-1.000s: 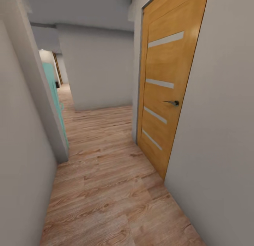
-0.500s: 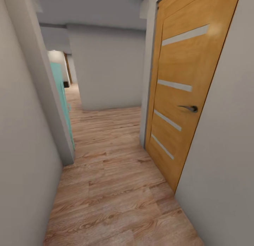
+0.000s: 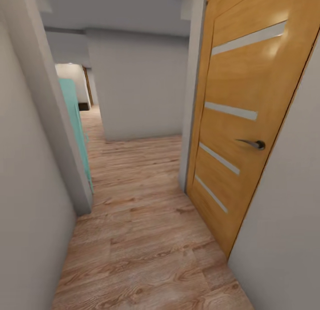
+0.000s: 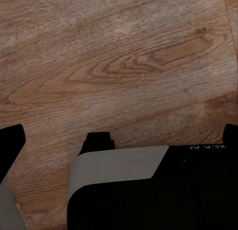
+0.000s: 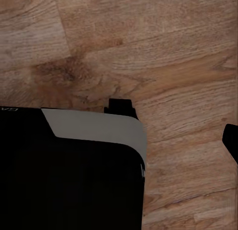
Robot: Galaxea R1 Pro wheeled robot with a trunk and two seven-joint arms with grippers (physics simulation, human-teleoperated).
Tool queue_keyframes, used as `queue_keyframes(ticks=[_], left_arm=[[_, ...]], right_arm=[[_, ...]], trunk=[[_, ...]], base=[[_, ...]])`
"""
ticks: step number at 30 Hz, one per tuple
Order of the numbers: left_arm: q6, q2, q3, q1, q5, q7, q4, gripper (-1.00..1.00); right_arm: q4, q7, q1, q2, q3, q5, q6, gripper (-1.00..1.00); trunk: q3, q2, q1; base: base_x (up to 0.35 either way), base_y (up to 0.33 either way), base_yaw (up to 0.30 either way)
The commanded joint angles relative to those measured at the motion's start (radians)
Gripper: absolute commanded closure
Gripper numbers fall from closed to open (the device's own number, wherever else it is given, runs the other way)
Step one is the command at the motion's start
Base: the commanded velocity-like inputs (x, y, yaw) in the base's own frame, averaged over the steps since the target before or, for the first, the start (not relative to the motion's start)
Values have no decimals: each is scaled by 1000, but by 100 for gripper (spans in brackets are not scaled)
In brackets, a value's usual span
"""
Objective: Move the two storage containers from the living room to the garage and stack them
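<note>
Here the robot is in a narrow corridor with a wood-plank floor, a grey wall close on its left and a wooden door close on its right, shut in its frame, its handle sticking into the passage; the containers are not in these pictures, so I cannot say where they are; by the plank floor, this looks like neither the garage nor its concrete.

The risk, as I judge it, is a scrape: the passage is tight, and a drift to the right could catch the handle or door frame, while a drift left could clip the wall corner beside the teal panel; turning early at the far bend could do the same.

The head view gives the route, walls and door; the wrist views give the planks below and dark robot bodywork; the left gripper and right gripper show dark fingers standing apart, with nothing between them.
</note>
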Motion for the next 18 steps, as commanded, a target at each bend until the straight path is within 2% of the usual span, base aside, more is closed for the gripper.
queue_keyframes(ticks=[1, 5, 18], left_arm=[[-4, 0, -1, -1, -3, 4, 1, -100], [-4, 0, -1, -1, -3, 4, 1, -100], [-4, 0, -1, -1, -3, 4, 1, -100]], right_arm=[[3, -1, -1, 0, 8, -8, -3, -100], [2, -1, -1, 0, 8, -8, -3, -100], [2, -1, -1, -3, 8, -9, -4, -100]], trunk=[[-1, 0, 1], [-1, 0, 1], [-1, 0, 1]], base=[[320, 0, 225], [320, 0, 256], [320, 0, 8]])
